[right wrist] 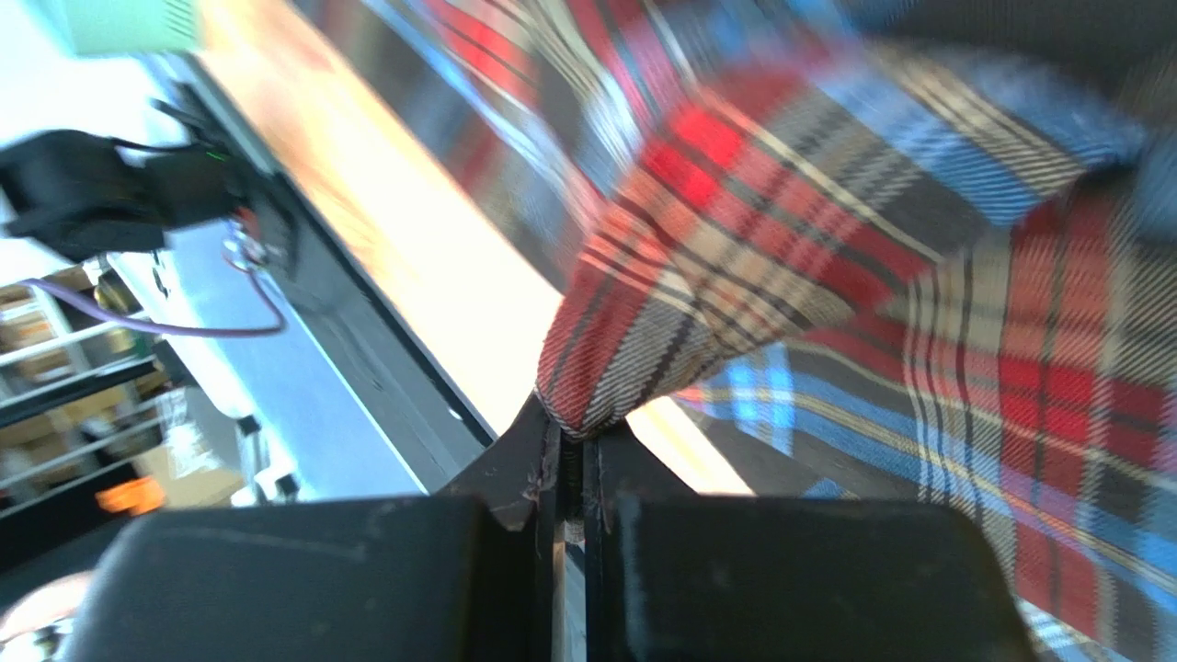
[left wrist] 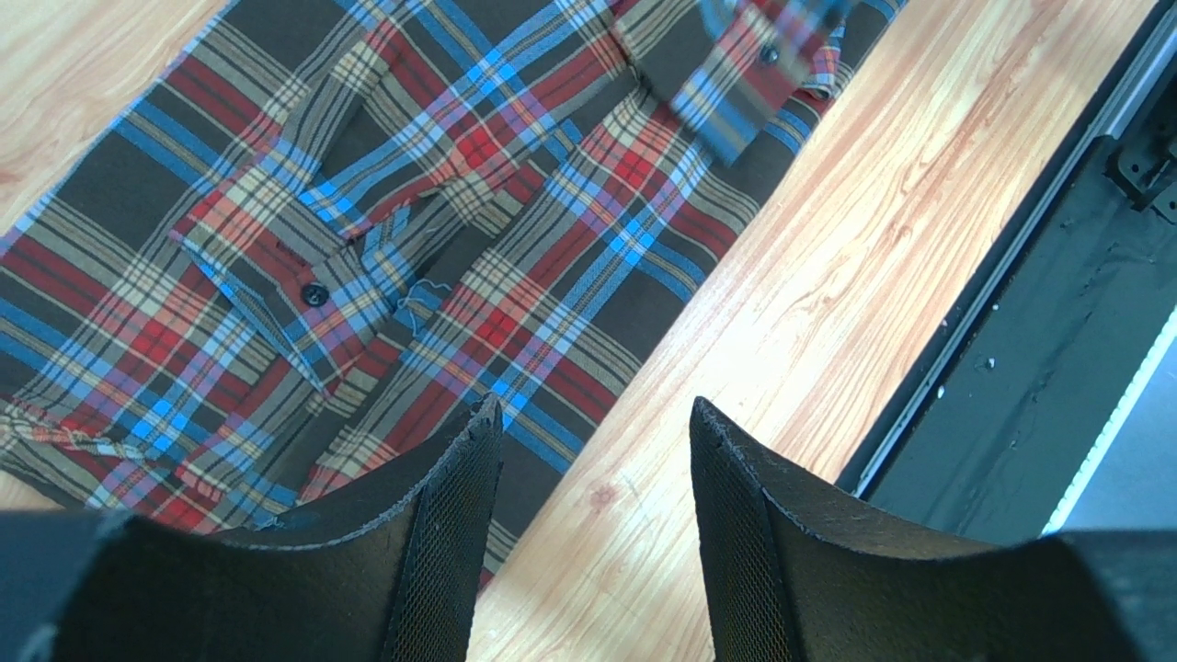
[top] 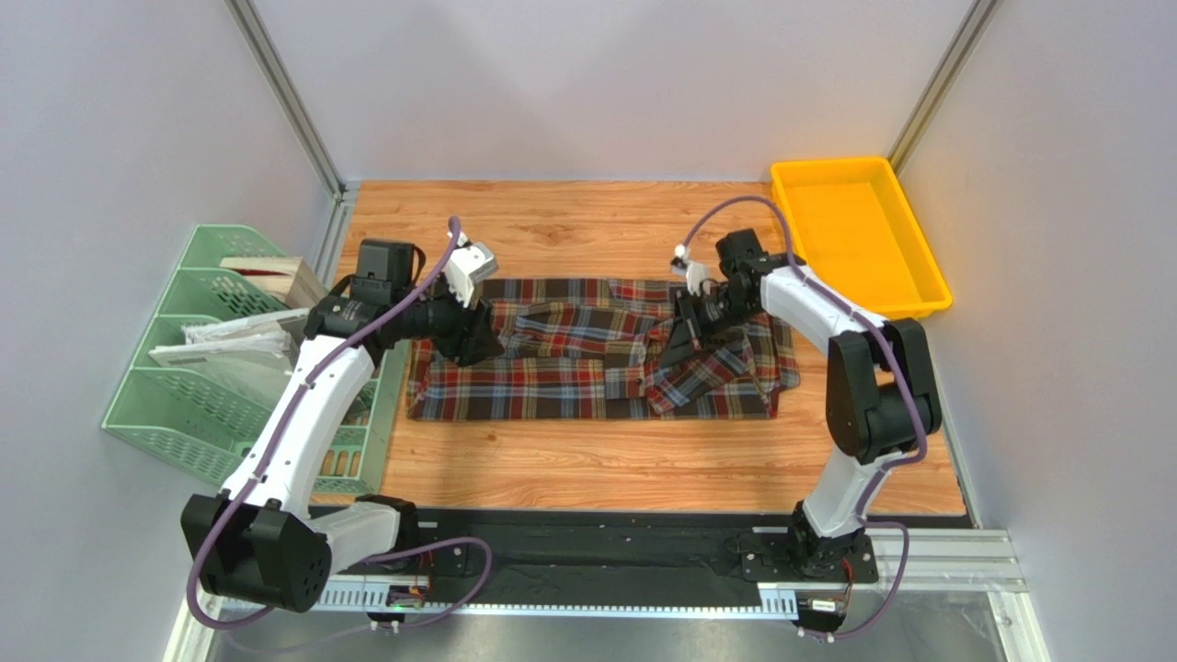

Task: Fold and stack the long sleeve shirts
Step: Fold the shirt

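The right gripper (right wrist: pixel 571 430) is pressed together on a fold of the plaid shirt (top: pixel 580 362). The rest of the cloth lies flat on the wooden table (top: pixel 622 469) and spreads from this gripper toward the left gripper (left wrist: pixel 594 448). The left gripper has its fingers apart and holds nothing, above the shirt's near edge. Beyond that edge there is bare wood, then a black rail (left wrist: pixel 1022 345). Behind the right gripper stands a yellow tray (top: pixel 857 228), apart from the cloth. A green file rack (top: pixel 180 414) stands close beside the left arm.
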